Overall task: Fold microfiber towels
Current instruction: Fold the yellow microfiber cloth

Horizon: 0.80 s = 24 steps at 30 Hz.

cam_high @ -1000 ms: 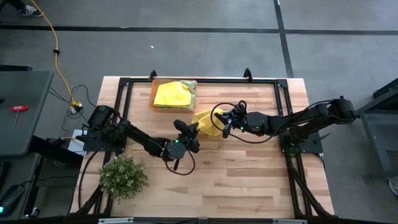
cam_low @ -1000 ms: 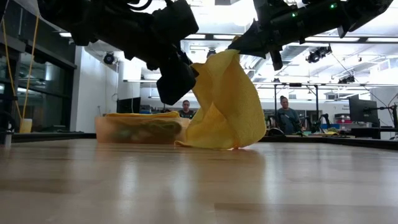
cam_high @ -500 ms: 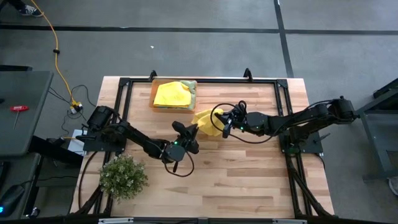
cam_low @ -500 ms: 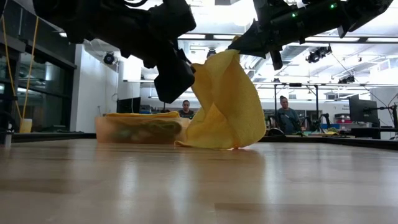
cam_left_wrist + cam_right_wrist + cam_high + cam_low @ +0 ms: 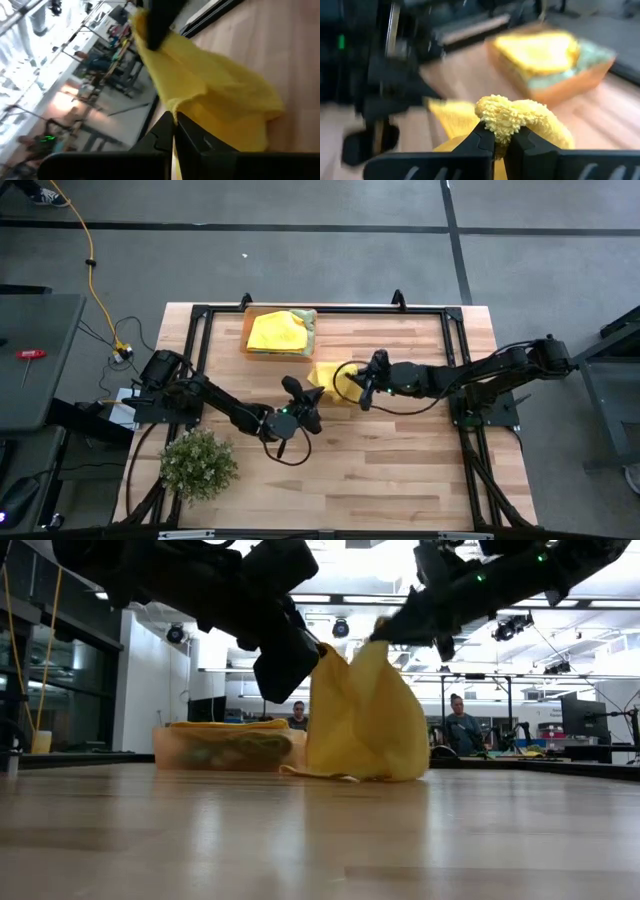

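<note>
Pinching 1 fluffy yellow towel [image 5: 362,720] into a tented peak, left claw [image 5: 318,652] and right claw [image 5: 378,638] both clamped on its nubby edges

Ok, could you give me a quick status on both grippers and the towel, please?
Left gripper shut on yellow towel. Right gripper shut on its other top corner. Towel hangs between them, bottom edge on table. Nothing in the way.

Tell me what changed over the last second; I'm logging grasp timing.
The left pincer closed on an edge of the yellow towel. The right pincer, shut on the towel's other edge, carried it down and toward the left arm. The orange tray and plant stayed put.
</note>
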Tool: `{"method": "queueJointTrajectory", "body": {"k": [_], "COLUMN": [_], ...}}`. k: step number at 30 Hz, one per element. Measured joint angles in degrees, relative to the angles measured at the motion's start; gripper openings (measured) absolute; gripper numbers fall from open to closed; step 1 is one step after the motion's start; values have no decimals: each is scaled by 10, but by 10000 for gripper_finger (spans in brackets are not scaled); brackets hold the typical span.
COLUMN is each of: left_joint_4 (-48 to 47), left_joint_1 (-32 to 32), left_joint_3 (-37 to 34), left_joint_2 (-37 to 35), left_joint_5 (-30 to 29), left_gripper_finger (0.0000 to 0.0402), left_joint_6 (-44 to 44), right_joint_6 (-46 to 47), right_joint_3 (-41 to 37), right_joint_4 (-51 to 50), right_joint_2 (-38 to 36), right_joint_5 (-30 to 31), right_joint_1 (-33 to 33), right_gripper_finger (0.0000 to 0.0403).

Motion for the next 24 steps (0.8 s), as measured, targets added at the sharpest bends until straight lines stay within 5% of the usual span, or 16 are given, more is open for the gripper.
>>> {"method": "queueJointTrajectory", "body": {"k": [11,16,24], "left_joint_4": [-78,-76,-86], "left_joint_1": [19,34,60], "left_joint_3": [0,0,0], "left_joint_2": [12,31,42], "left_joint_5": [245,265,270], "left_gripper_finger": [1,0,0], "left_joint_6": [-288,-326,-349], "right_joint_6": [75,103,30], "right_joint_3": [0,0,0], "right_joint_4": [-286,-359,-293], "right_joint_2": [0,0,2], "right_joint_5": [-113,-131,-154], "right_joint_1": [1,15,78], "right_gripper_finger": [26,64,146]}}
